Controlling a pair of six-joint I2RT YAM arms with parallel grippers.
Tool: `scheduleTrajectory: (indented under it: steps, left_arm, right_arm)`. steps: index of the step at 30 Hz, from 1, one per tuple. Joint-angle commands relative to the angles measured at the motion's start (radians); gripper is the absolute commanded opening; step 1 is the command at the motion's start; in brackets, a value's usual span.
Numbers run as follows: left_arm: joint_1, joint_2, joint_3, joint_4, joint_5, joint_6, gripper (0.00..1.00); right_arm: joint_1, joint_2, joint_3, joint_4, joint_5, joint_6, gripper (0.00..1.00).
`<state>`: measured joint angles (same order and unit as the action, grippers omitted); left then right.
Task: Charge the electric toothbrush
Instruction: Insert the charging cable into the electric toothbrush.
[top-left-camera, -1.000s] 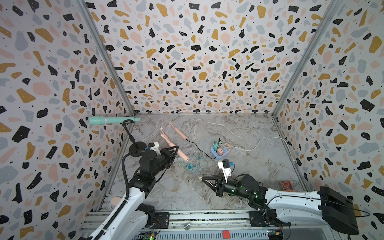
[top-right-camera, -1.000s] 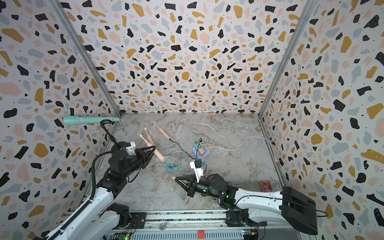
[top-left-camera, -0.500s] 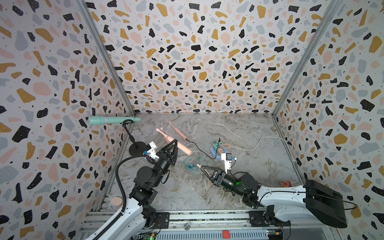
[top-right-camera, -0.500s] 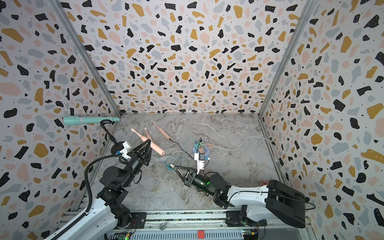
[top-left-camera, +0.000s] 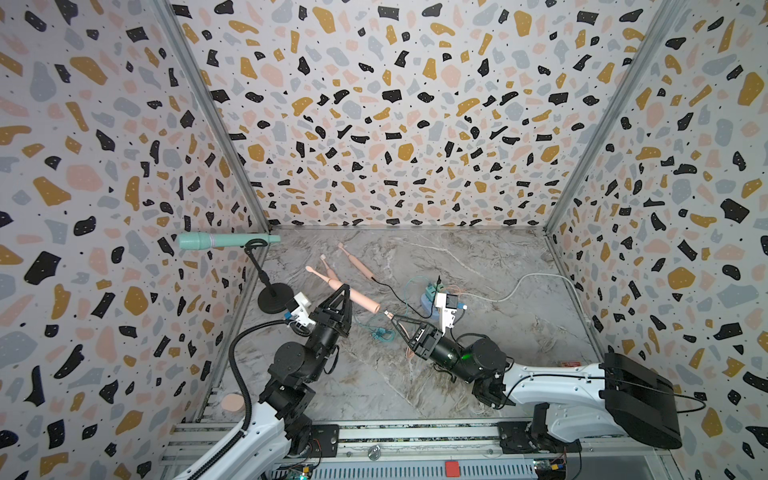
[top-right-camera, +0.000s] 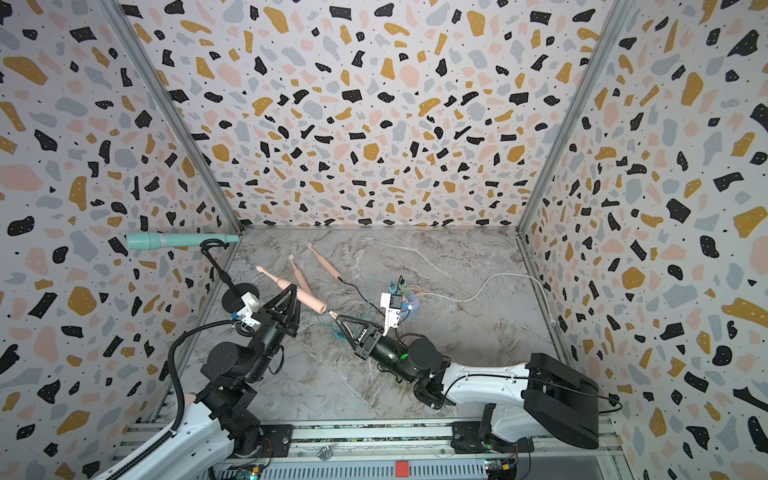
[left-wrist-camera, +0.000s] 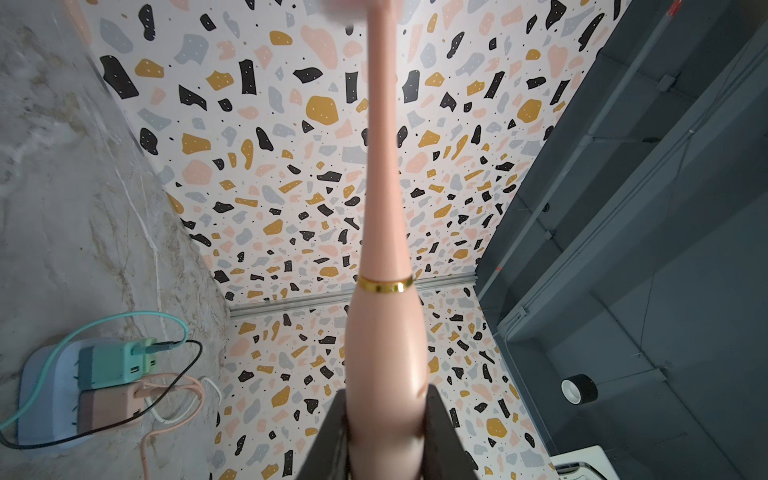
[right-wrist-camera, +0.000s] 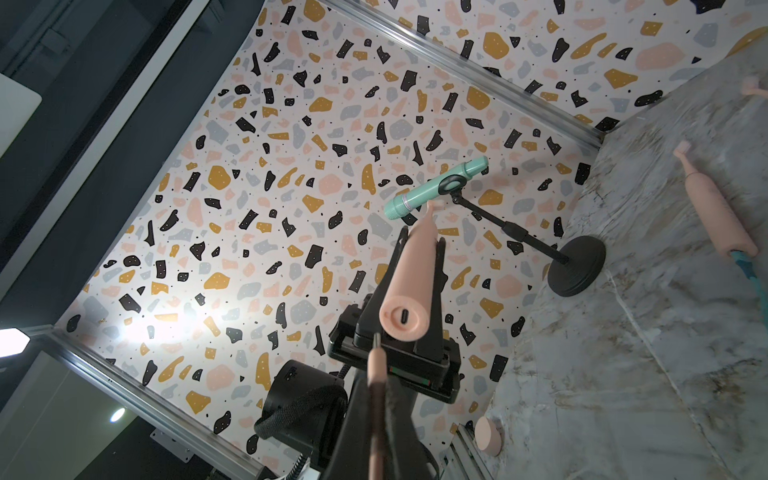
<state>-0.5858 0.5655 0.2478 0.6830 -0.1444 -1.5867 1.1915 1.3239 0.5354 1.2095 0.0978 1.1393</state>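
My left gripper (top-left-camera: 343, 292) (top-right-camera: 290, 293) (left-wrist-camera: 386, 415) is shut on the thick lower body of a pink electric toothbrush (top-left-camera: 362, 300) (left-wrist-camera: 385, 324), held off the marble floor. Its flat base with the charging port (right-wrist-camera: 405, 319) faces my right gripper. My right gripper (top-left-camera: 393, 317) (top-right-camera: 339, 319) (right-wrist-camera: 377, 386) is shut on the pink charging cable's plug (top-left-camera: 387, 313) (right-wrist-camera: 376, 359). The plug tip sits just short of the toothbrush base and slightly off the port.
Two more pink toothbrushes (top-left-camera: 331, 274) (top-left-camera: 358, 262) lie behind; one carries a black cable. A blue power strip (left-wrist-camera: 39, 374) holds teal and pink chargers and tangled cables. A mint handle (top-left-camera: 226, 241) rests on a black stand (top-left-camera: 272, 297) at the left wall. A pink disc (top-left-camera: 232, 402) lies front left.
My left gripper lifted and turned the toothbrush, then held still. My right gripper carried the plug up and back, close to the toothbrush base.
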Motion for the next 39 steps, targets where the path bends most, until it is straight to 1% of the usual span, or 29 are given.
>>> scheduleTrajectory:
  steps: [1, 10, 15, 19, 22, 29, 39]
  left_arm:
    - [-0.008, -0.018, -0.01, 0.078, -0.022, 0.002, 0.0]
    - [-0.011, -0.026, -0.016, 0.089, -0.029, 0.003, 0.0]
    - [-0.018, -0.03, -0.023, 0.092, -0.032, 0.007, 0.0]
    - [-0.027, -0.025, -0.027, 0.094, -0.034, 0.008, 0.0]
    - [-0.033, -0.02, -0.029, 0.1, -0.041, 0.01, 0.0]
    - [-0.046, -0.018, -0.031, 0.107, -0.047, 0.016, 0.0]
    - [-0.057, -0.01, -0.031, 0.143, -0.037, 0.031, 0.0]
  right_arm:
    - [0.004, 0.003, 0.055, -0.029, -0.006, -0.015, 0.0]
    - [0.001, 0.041, 0.061, -0.025, -0.009, 0.004, 0.0]
    - [-0.016, 0.023, 0.069, -0.038, -0.015, -0.003, 0.0]
    - [-0.015, 0.03, 0.09, -0.061, -0.04, -0.009, 0.0]
    - [-0.016, 0.054, 0.088, -0.036, -0.05, 0.006, 0.0]
    - [-0.015, 0.052, 0.087, -0.046, -0.043, 0.002, 0.0]
    - [-0.02, 0.064, 0.077, -0.052, -0.019, 0.035, 0.0]
